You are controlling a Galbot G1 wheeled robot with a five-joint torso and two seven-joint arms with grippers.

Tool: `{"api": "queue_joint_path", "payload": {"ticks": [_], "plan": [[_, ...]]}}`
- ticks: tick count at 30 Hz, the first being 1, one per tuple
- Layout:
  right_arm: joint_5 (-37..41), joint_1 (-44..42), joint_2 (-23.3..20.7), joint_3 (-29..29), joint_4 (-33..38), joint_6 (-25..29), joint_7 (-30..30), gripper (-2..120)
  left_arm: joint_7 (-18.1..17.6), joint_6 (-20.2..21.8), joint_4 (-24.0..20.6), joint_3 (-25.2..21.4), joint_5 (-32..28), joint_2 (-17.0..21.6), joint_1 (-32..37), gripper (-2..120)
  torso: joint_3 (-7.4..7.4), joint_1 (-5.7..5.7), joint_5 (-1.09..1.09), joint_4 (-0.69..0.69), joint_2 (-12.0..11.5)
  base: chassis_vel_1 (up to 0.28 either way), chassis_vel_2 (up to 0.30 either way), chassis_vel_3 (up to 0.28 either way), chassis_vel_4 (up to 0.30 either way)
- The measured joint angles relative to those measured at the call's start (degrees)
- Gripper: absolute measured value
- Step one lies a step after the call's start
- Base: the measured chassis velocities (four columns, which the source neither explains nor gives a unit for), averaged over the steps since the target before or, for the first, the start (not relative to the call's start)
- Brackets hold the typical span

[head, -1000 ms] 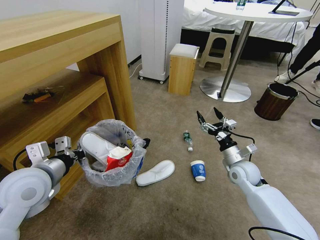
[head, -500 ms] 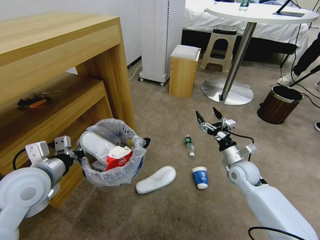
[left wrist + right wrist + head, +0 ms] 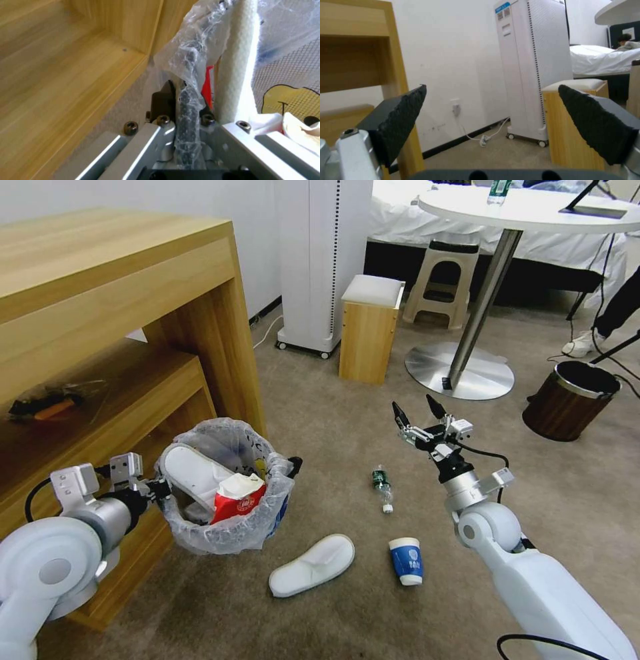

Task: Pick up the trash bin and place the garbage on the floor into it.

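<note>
Three items left on carpet (image 3: 347, 407) — slipper (image 3: 312, 565), blue cup (image 3: 406, 560), bottle (image 3: 382, 485); my right gripper (image 3: 419, 413) gapes empty, my left gripper (image 3: 162, 488) clamps the trash bin (image 3: 225, 485) rim — approach squarely.

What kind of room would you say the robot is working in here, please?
Probably a hotel-style bedroom: a bed with white linen at the back, a round white table beside it, disposable white slippers, one on the beige carpet.

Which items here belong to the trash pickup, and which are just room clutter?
Job: trash bin held by left tool; slipper, blue cup, small bottle on the floor; open right tool.

Clutter: wood-grain bin, stool, round table.
</note>
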Motion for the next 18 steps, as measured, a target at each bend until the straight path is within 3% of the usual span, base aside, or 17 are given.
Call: {"api": "queue_joint_path", "payload": {"ticks": [6, 12, 16, 18], "plan": [[-0.3, -0.2, -0.2, -0.2, 0.4, -0.2, 1.1, 100, 0.0, 0.0, -0.2, 0.0, 0.0, 0.0, 0.0, 0, 0.01, 0.01, 0.0, 0.0, 0.0, -0.102, 0.11, 0.105, -0.093], [-1.3, -1.4, -0.8, -0.1, 2.3, -3.8, 3.7, 100, 0.0, 0.0, -0.2, 0.0, 0.0, 0.1, 0.0, 0, 0.0, 0.0, 0.0, 0.0, 0.0, -0.019, 0.022, 0.03, -0.019], [-3.3, -1.9, -1.0, -0.3, 2.4, -7.2, 7.2, 100, 0.0, 0.0, -0.2, 0.0, 0.0, 0.1, -0.1, 0, -0.01, 0.0, 0.01, 0.0, 0.0, 0.0, 0.0, 0.0, 0.0], [-5.2, -2.6, -1.3, 0.0, 3.1, -12.7, 9.9, 100, 0.0, 0.0, -0.2, 0.0, 0.0, 0.1, -0.2, 0, 0.0, 0.0, 0.0, 0.0, 0.0, 0.0, 0.0, 0.0, 0.0]]}}
